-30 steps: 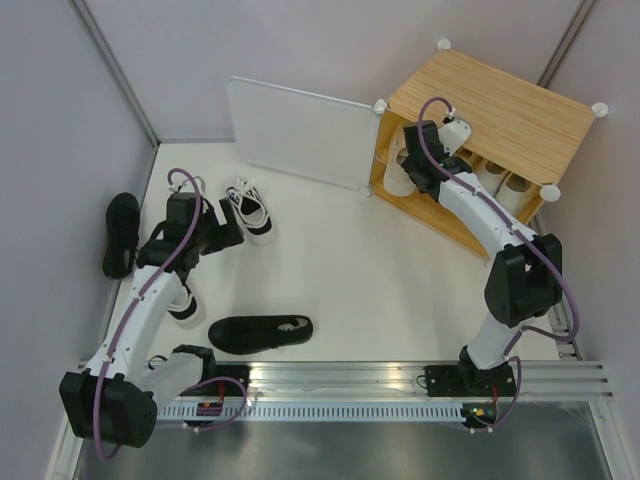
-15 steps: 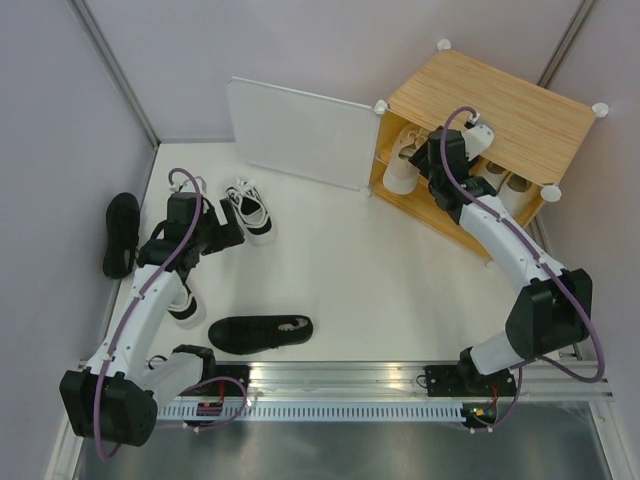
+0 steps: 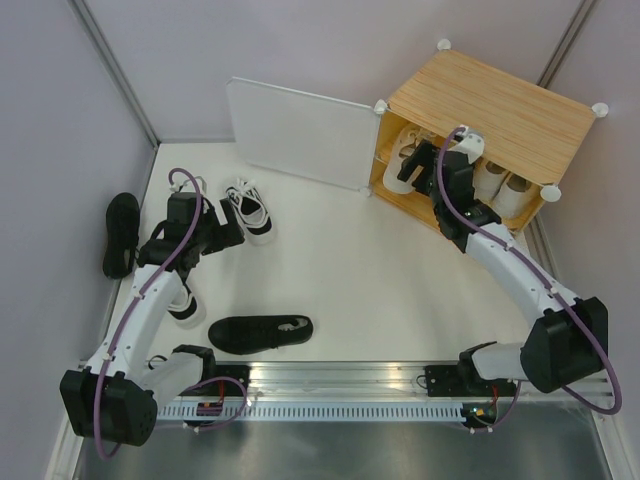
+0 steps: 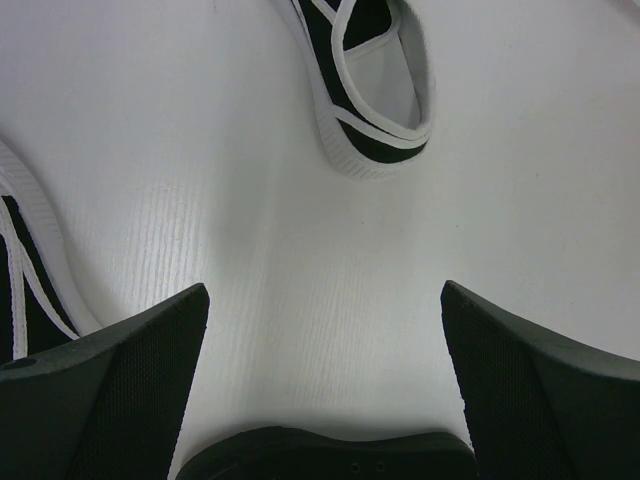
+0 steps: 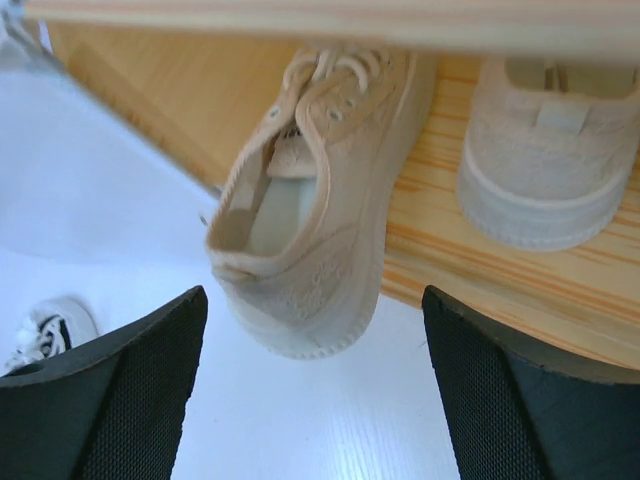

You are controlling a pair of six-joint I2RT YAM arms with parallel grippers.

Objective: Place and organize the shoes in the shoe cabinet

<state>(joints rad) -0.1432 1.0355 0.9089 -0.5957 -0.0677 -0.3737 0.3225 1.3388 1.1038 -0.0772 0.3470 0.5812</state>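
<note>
Where the right arm stretches from its base up and leftward across the bench (image 3: pixel 360 270), elbow swung far out to the right, the right end effector (image 3: pixel 422 168) hangs at the mouth of the cabinet (image 3: pixel 490 105). It is released, fingers wide apart on either side of a beige shoe (image 5: pixel 310 200) without touching it. That shoe lies toe-in on the upper shelf (image 5: pixel 470 270), heel hanging over the front edge, beside a cream shoe (image 5: pixel 548 160). The left arm is folded, forearm angled toward the far left corner. The left end effector (image 3: pixel 236 228) is released too, gaping well above the bench beside two white-and-black sneakers (image 3: pixel 250 208). One black shoe (image 3: pixel 260 332) lies near the arm bases.
</note>
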